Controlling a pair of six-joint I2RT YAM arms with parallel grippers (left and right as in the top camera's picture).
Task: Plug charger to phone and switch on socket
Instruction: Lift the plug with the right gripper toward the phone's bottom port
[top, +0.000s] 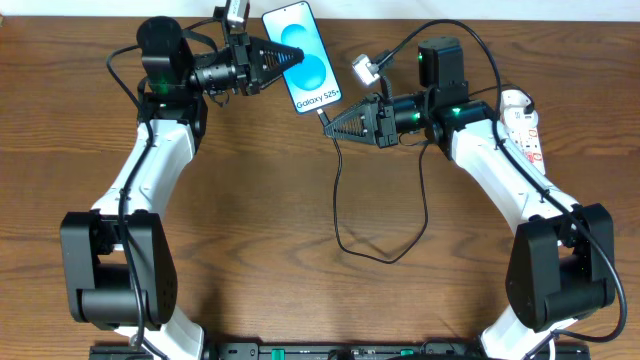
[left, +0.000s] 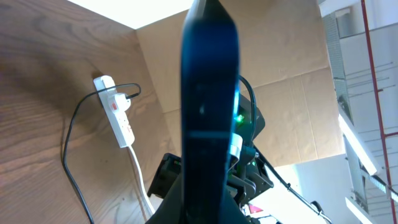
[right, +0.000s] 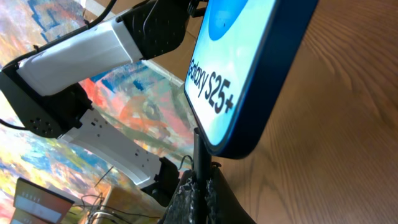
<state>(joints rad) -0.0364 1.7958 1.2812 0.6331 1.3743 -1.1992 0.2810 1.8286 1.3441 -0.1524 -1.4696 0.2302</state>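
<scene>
Overhead: the left end effector (top: 292, 57) is closed on the side edge of the phone (top: 312, 78), which is held up above the far middle of the bench (top: 300, 300), screen up. The right end effector (top: 330, 124) is pinched shut on the plug end of the charger (top: 336, 200), right at the phone's lower end. The cable loops loosely over the wood behind it. The socket (top: 527, 125) lies well apart at the far right, beside the right arm. Left wrist: we see the phone edge-on, filling the middle, with the socket beyond on the bench. Right wrist: the plug tip rises from the closed fingers to touch the phone's bottom edge. We cannot tell whether it is fully seated.
</scene>
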